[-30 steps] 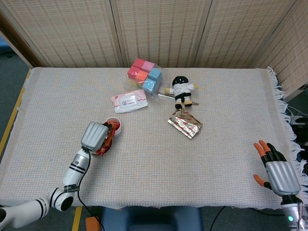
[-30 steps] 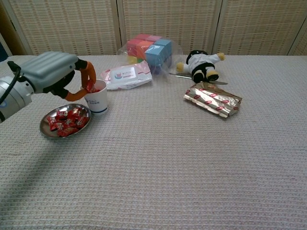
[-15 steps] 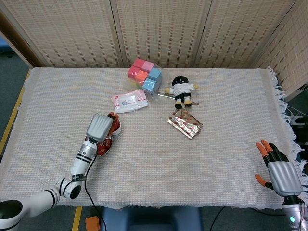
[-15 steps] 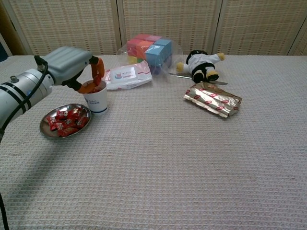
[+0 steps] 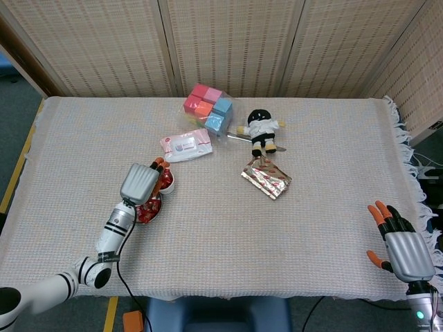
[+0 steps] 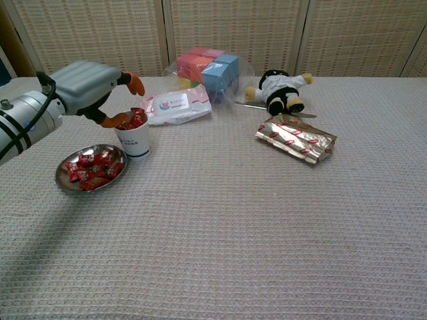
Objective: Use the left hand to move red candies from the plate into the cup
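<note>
**Red candy dropped, fingers lifting off the cup**

Orange-tipped fingers of the left hand [image 6: 87, 90], half a second ago dipped into the cup [image 6: 135, 137], now spread apart above its rim, holding nothing. A red candy [image 6: 135, 119] sits heaped at the cup's mouth, so this transfer looks finished. Just beside the cup at 8 o'clock, the plate [image 6: 65, 179] still carries several candies [image 6: 93, 168]; more trips remain. Far across the worktop [image 6: 253, 227], the right hand [image 5: 400, 246] rests open and idle.
</note>
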{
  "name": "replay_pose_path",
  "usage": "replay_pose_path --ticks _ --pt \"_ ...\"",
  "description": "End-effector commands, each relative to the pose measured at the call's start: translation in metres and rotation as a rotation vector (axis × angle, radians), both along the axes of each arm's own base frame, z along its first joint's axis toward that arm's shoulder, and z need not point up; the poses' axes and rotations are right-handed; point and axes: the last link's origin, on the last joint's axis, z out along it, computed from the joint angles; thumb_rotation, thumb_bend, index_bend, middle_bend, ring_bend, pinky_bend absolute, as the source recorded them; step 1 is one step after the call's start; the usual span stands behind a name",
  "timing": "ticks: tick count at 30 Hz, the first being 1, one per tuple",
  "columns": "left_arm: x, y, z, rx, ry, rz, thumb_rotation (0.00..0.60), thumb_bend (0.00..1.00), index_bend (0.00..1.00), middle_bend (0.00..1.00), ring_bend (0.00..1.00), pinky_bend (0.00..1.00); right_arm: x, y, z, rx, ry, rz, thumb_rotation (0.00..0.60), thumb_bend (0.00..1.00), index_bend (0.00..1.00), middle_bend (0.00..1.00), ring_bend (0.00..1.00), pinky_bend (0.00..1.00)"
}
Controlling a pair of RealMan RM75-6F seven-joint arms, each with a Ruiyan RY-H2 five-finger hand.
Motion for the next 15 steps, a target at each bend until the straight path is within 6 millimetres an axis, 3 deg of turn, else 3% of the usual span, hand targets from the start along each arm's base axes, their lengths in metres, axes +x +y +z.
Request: replay_pose_path --ticks 1,9,15 --pt "-0.005 -0.021 0.013 0.002 -0.071 -0.026 0.600 0.43 0.25 0.24 0.76 1.00 0.000 0.000 0.000 0.000 -0.002 0.001 0.600 0.14 0.00 0.00 0.00 0.21" --pt "-0.055 -0.080 0.031 -0.031 -0.094 0.003 0.600 0.42 0.24 0.29 0.76 1.00 0.002 0.002 -0.001 0.011 -0.006 0.014 0.600 0.14 0.00 0.00 0.00 0.21" --pt "-0.081 -0.090 0.015 -0.075 -0.018 0.068 0.600 0.42 0.25 0.31 0.76 1.00 0.005 0.004 -0.003 0.023 -0.008 0.028 0.600 0.14 0.00 0.00 0.00 0.21"
